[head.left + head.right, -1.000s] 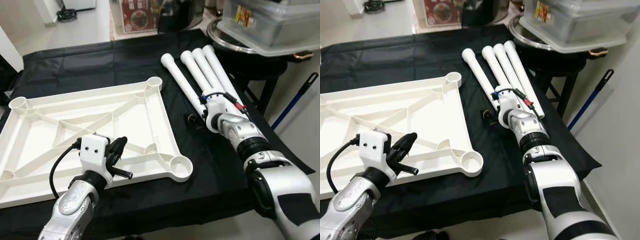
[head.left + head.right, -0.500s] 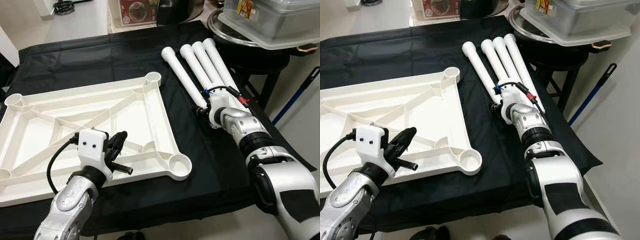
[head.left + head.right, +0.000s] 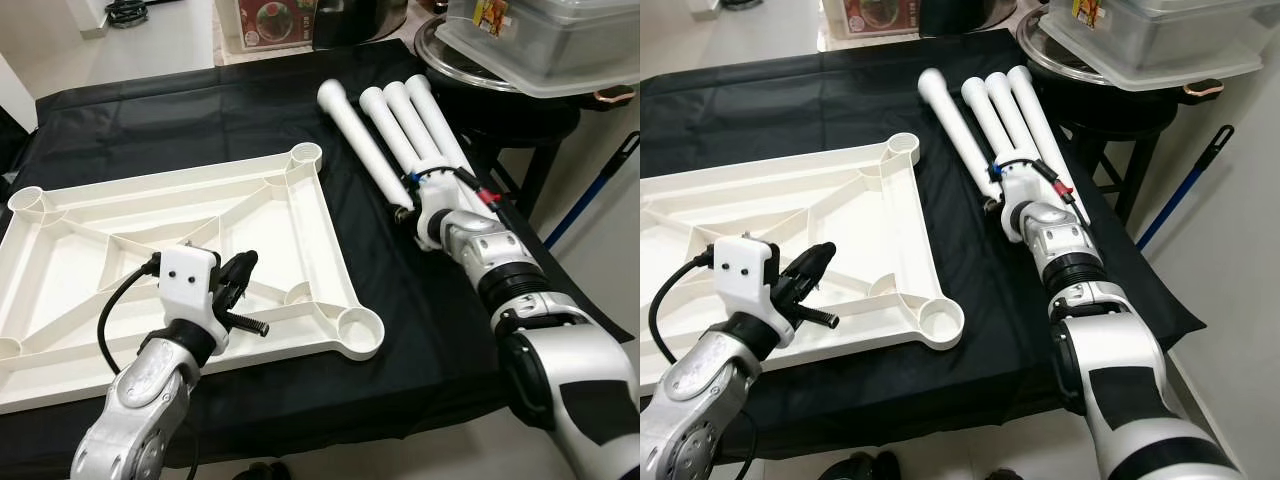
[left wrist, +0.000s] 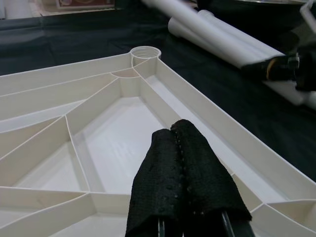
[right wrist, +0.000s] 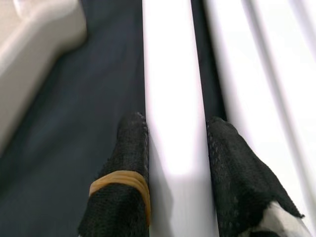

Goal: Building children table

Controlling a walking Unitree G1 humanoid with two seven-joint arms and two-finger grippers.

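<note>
A white ribbed tabletop (image 3: 262,236) lies upside down on the black cloth, with a round socket (image 3: 358,331) at each corner. My left gripper (image 3: 245,263) hovers shut over its near right part, fingers (image 4: 177,148) pressed together and holding nothing. Four white legs are side by side to the tabletop's right. My right gripper (image 3: 992,200) is shut on the near end of the leftmost leg (image 3: 362,142); in the right wrist view its black fingers (image 5: 132,133) straddle that leg (image 5: 173,98). The other three legs (image 3: 418,120) lie just right of it.
A stool at the back right carries a metal pot and a clear plastic container (image 3: 540,40). A blue mop handle (image 3: 590,195) leans past the table's right edge. A red box (image 3: 265,15) stands on a raised surface behind. The cloth's front edge (image 3: 400,410) is close.
The leftmost leg is being lifted, its far end off the table, with my right gripper on it. The view shifted slightly. My left gripper stays shut over the tabletop.
</note>
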